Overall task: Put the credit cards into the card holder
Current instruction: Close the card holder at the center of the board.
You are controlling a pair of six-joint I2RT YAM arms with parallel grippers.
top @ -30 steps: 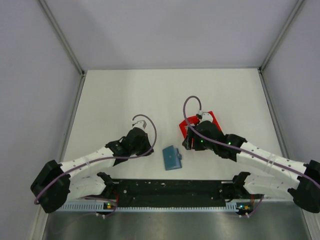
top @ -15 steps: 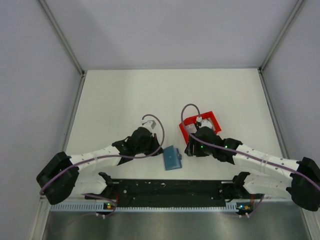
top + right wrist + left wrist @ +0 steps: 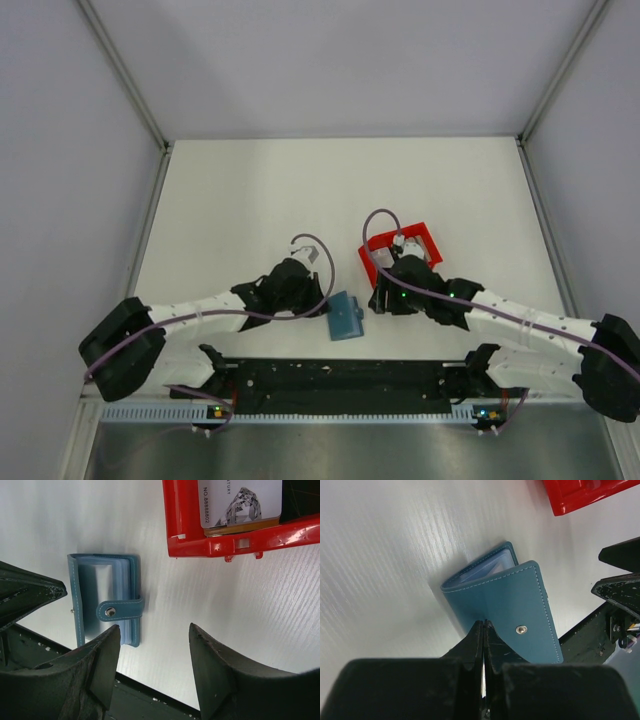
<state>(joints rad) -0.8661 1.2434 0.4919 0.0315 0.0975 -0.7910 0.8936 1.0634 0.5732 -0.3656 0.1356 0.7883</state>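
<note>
Inside the one red tray [image 3: 172, 520] lie two stacks of credit cards [image 3: 235, 505], one teal card holder [image 3: 105, 587] alongside; left gripper [image 3: 483, 625] pinched together, right gripper [image 3: 155, 630] apart

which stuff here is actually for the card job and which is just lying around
For the job:
- cards, stacked in the red tray
- wallet, folded, beside the tray

Just there:
- red tray, it only holds the cards
</note>
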